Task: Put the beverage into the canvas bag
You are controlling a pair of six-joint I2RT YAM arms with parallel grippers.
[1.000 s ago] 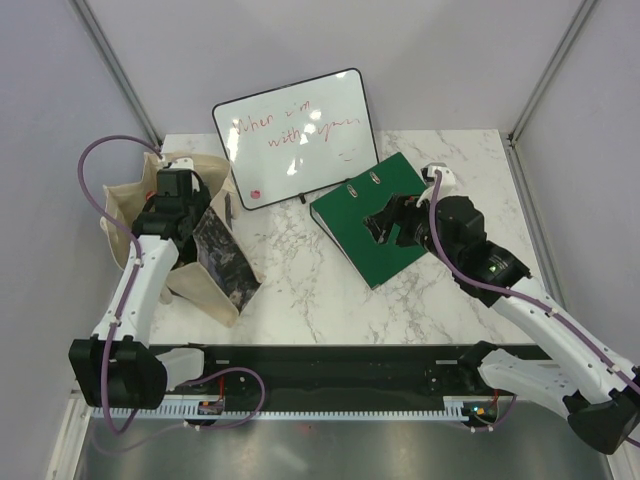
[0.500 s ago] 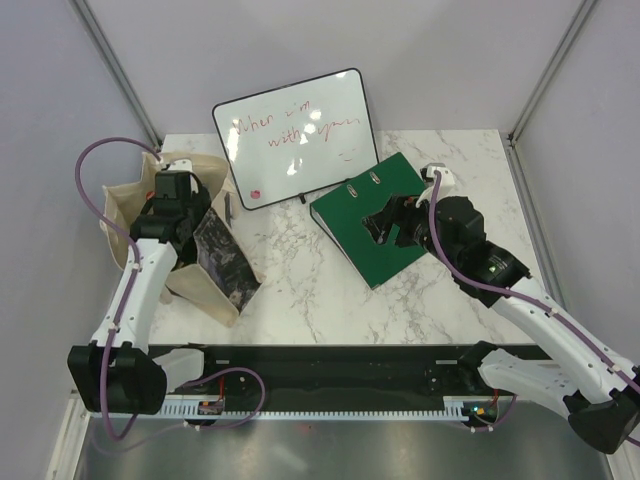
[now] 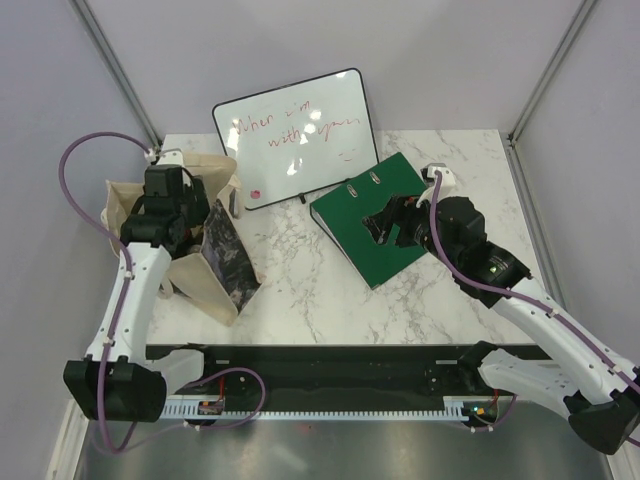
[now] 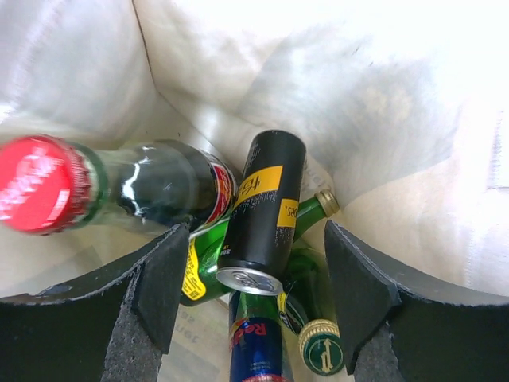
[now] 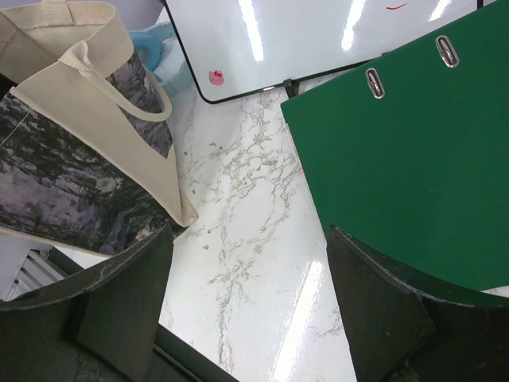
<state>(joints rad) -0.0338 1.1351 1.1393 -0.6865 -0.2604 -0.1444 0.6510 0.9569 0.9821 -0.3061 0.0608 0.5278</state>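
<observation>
The beige canvas bag (image 3: 215,265) with its dark mottled print stands at the table's left; the right wrist view also shows the bag (image 5: 71,183). My left gripper (image 3: 172,212) reaches down into its mouth. Inside, a black beverage can (image 4: 262,211) with a yellow label lies on a pile of drinks: a cola bottle (image 4: 151,183) with a red cap, green bottles (image 4: 322,346) and a blue can (image 4: 256,346). My left gripper (image 4: 250,259) is open above the black can, with gaps on both sides. My right gripper (image 3: 385,222) hovers open and empty over the marble (image 5: 250,270).
A green ring binder (image 3: 375,215) lies under and beside my right gripper. A whiteboard (image 3: 295,135) with red writing leans at the back centre. The bag's cloth walls (image 4: 358,79) close in around my left fingers.
My left jaws have spread wider around the black can, which lies loose in the bag. The left wrist has shifted slightly left and back. The right arm has not moved.
</observation>
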